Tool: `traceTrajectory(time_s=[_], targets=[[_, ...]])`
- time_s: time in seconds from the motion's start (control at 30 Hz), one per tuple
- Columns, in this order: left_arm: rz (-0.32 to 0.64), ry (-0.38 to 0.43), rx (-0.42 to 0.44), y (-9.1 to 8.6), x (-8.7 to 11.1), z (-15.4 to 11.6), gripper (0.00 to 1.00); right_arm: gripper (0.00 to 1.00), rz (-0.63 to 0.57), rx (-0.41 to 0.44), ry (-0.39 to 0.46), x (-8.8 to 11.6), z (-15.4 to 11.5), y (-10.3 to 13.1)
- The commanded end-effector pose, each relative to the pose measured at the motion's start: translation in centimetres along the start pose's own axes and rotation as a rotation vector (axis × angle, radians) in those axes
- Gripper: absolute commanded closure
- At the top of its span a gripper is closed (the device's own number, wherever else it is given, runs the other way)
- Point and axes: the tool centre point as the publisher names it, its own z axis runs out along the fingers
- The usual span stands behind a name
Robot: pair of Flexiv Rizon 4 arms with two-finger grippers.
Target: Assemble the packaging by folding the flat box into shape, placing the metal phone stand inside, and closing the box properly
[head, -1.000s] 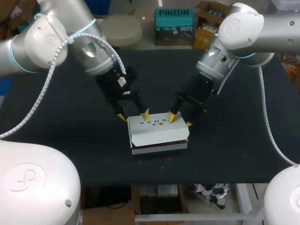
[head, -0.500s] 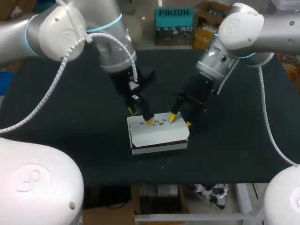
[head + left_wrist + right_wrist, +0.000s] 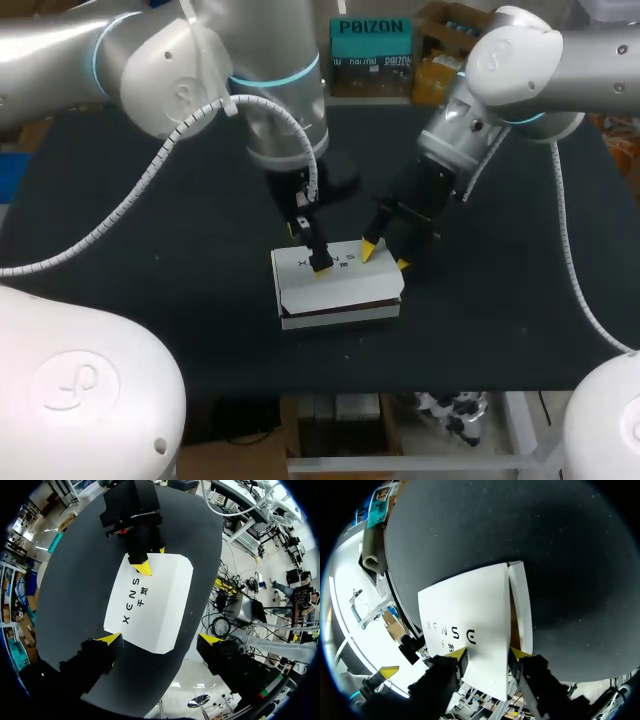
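A white box [image 3: 338, 285] with dark lettering on its lid lies on the black table near the middle; its front lid edge stands slightly raised. In the left wrist view the box [image 3: 150, 600] lies ahead of and between my left gripper's [image 3: 160, 639] wide open fingers. In the head view my left gripper [image 3: 308, 248] hovers over the lid's back left part. My right gripper [image 3: 385, 256] is open at the box's back right corner. One right fingertip [image 3: 457, 653] rests on the lid [image 3: 465, 615]; the other is past the side flap [image 3: 521, 605]. No phone stand is visible.
The black table top [image 3: 150, 300] extends well to the left, right and back of the box. Its front edge [image 3: 330, 392] runs a short way in front of the box.
My left arm has swung right and turned its gripper, bringing one yellow tip above the lid. My right gripper has stayed at the back right corner, its fingers slightly closer together.
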Motion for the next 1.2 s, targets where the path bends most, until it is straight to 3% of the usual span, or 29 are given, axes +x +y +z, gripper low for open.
traceTrajectory(time_s=[0.03, 0.27, 0.6, 0.67, 0.93, 1.2], targets=[[0.026, -0.066, -0.007, -0.2, 0.4, 0.1, 0.00, 0.46, 0.001, 0.004, -0.002, 0.0, 0.0, 0.2], [0.150, -0.164, 0.019, 0.0, 1.2, 1.4, 0.00, 0.46, 0.001, 0.004, -0.002, 0.0, 0.0, 0.2], [0.171, -0.131, 0.080, 0.2, 1.3, 3.2, 0.00, 0.48, 0.001, 0.004, -0.002, 0.0, 0.0, 0.2], [0.161, -0.124, 0.077, 0.2, 1.2, 3.7, 0.13, 0.47, 0.001, 0.004, -0.002, 0.0, 0.0, 0.2], [0.163, -0.078, 0.103, 0.4, 1.2, 5.2, 0.17, 0.47, 0.001, 0.004, -0.002, 0.0, 0.0, 0.2], [0.153, -0.029, 0.119, 0.5, 0.7, 6.8, 0.33, 0.49, 0.001, 0.004, -0.002, 0.0, 0.0, 0.2]])
